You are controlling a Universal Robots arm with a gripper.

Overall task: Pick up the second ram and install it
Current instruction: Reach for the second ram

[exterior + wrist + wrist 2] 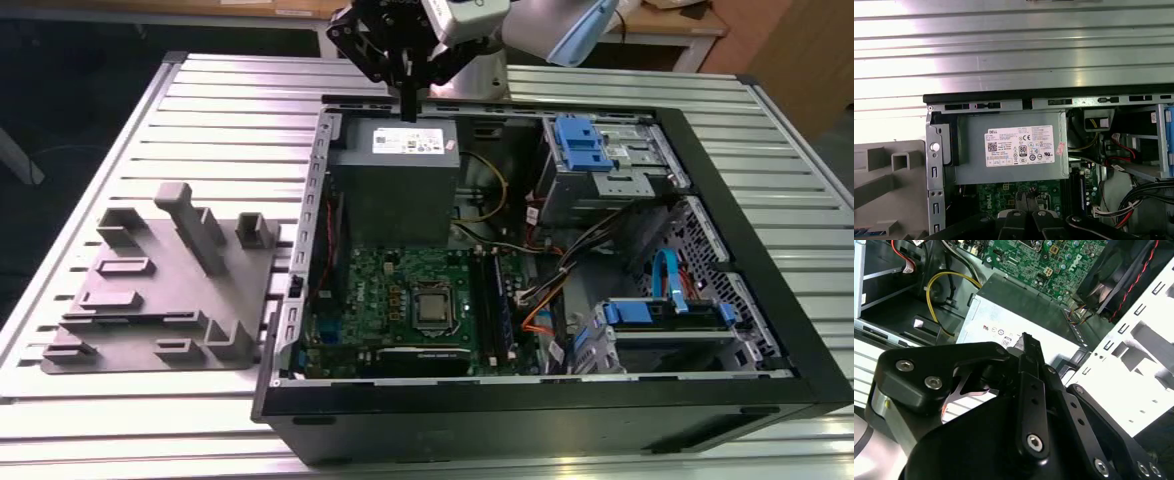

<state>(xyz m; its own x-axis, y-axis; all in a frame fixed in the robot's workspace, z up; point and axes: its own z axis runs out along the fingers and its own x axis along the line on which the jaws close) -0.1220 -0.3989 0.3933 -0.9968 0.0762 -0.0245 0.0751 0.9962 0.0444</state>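
One gripper (407, 92) hung above the twelve o'clock edge of the power supply (396, 185) in the exterior view, pinched shut on nothing. The motherboard (400, 295) lay at the supply's six o'clock, yellow cables (498, 195) at three.

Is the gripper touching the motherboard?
Apart. In the exterior view the gripper hangs over the power supply, well away from the green motherboard.

harsh glare washes the slatted table (1014, 60) in the first wrist view. exterior view evenly lit, computer case (747, 330) interior shadowed toward 6 o'clock, slightly soft.
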